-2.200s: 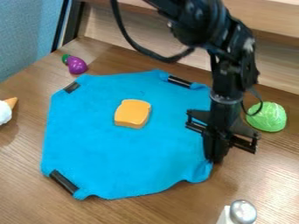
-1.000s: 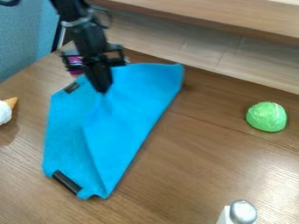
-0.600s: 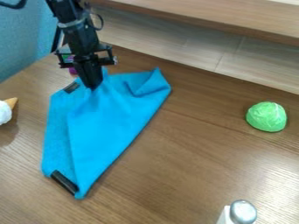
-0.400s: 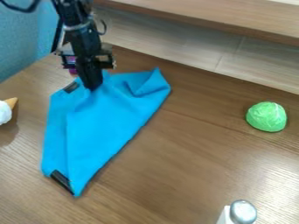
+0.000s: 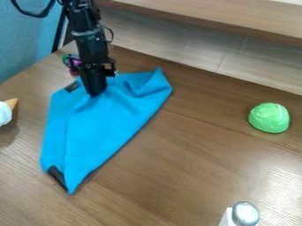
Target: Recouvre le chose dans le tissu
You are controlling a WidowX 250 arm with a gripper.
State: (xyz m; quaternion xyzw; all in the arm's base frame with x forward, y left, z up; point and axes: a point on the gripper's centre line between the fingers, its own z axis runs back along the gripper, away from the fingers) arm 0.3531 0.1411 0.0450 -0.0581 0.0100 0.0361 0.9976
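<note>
The blue cloth (image 5: 109, 123) lies folded over itself at the left of the table, its right part laid across its left part. Its upper right corner is raised in a small crease. At the cloth's upper left, the gripper (image 5: 95, 92) points down with its fingers together, shut on a bunched edge of the fabric. The yellow-orange bread-shaped piece is hidden, and the fold lies over the place where it was.
A purple toy (image 5: 75, 64) with a green top is close behind the gripper. At the left edge sits a white and orange toy (image 5: 5, 113). A green half-ball (image 5: 269, 118) is at the right, and a silver-topped shaker (image 5: 245, 214) at the bottom right.
The gripper has carried the cloth's right edge to the upper left, folding it over the yellow-orange piece. Most recently it shifted slightly right, and the cloth's bottom tip moved up a little.
</note>
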